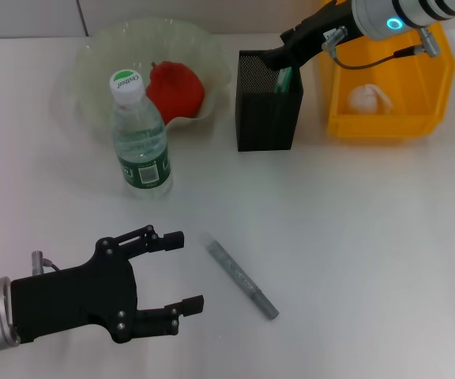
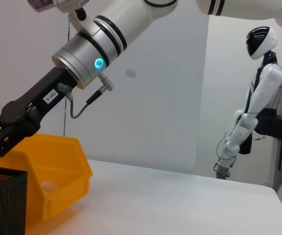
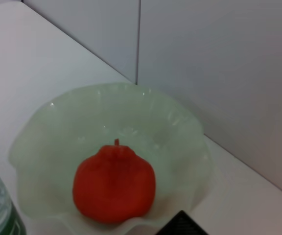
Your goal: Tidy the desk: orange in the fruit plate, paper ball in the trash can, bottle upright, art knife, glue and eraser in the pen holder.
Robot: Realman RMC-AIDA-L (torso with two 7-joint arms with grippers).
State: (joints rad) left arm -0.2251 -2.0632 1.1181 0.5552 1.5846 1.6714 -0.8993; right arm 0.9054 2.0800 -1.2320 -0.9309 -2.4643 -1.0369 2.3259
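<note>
A red-orange orange [image 1: 176, 88] [image 3: 114, 183] lies in the translucent fruit plate [image 1: 101, 55] [image 3: 180, 127]. The bottle [image 1: 142, 150] stands upright in front of the plate. A grey art knife [image 1: 242, 279] lies flat on the table. My left gripper [image 1: 189, 270] hovers open just left of the knife, holding nothing. My right gripper [image 1: 279, 61] reaches into the mouth of the black mesh pen holder [image 1: 267, 118] [image 2: 4, 205], where something green [image 1: 284, 79] shows. The paper ball [image 1: 368, 99] rests in the yellow trash can [image 1: 385, 125] [image 2: 58, 161]. Glue and eraser are not identifiable.
The white table [image 1: 370, 237] spreads to the right of the knife. In the left wrist view, another white robot [image 2: 258, 98] stands beyond the table's far edge. The trash can sits right beside the pen holder.
</note>
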